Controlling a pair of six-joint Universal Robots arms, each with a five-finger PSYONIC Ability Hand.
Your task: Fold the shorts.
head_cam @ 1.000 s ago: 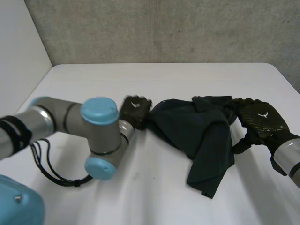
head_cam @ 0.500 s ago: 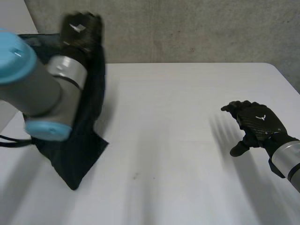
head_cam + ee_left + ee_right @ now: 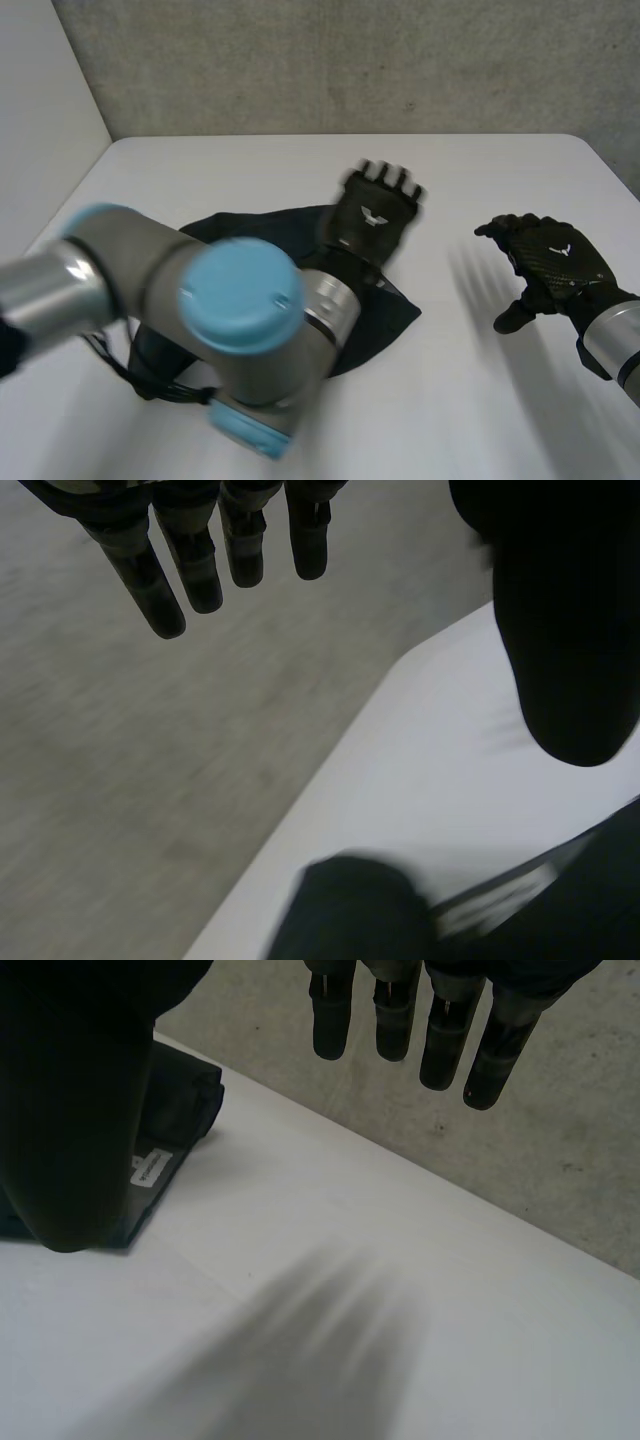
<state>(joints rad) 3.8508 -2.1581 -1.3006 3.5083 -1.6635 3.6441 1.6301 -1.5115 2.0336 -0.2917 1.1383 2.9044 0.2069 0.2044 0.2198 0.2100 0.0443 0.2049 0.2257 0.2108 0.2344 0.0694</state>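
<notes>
From the head camera, my left hand [image 3: 378, 208] hovers over the far edge of the shorts [image 3: 385, 310], which lie crumpled left of centre on the table [image 3: 480, 400]. Its wrist camera adds the palm side: straight fingers [image 3: 195, 565] holding nothing. Half a second ago that hand held the shorts high at the left; the right hand [image 3: 548, 262], relaxed and empty, has not moved, with bare table between it and the cloth.

White table [image 3: 470, 400]; dark shorts [image 3: 375, 310] (crumpled) lie near its middle.
</notes>
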